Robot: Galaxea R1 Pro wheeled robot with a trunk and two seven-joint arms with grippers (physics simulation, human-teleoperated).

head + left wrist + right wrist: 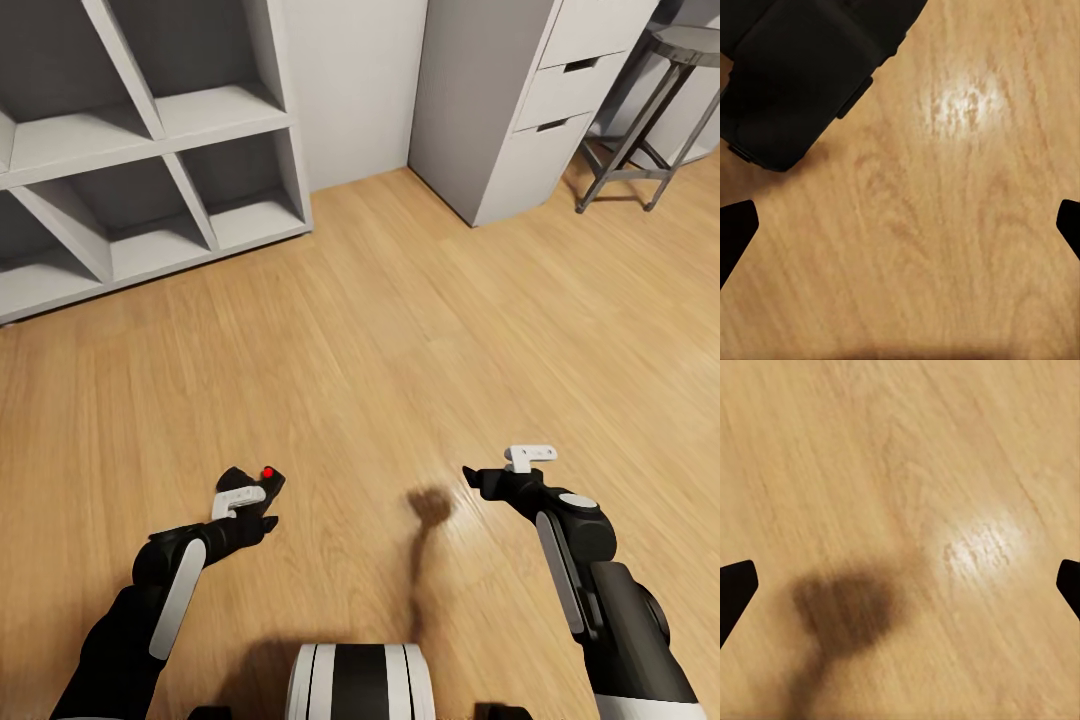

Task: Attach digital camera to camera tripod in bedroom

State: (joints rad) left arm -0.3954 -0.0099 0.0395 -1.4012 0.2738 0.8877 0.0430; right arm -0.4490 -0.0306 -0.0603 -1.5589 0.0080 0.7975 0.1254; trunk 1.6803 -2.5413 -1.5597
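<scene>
the digital camera (262, 484) lies on the floor by the open, empty left gripper (252, 505); the right gripper (478, 482) is held spread and empty beside it. beyond both, floor (400, 330) and cubby shelves (150, 180) are seen. the camera is still to be picked up; the tripod must next be found.

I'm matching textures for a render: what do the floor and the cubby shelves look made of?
The floor looks like light wood planks with a glossy finish: grain lines and a bright glare spot show. The cubby shelves look like matte white-grey painted board, smooth with no grain; the core material can't be told.
</scene>
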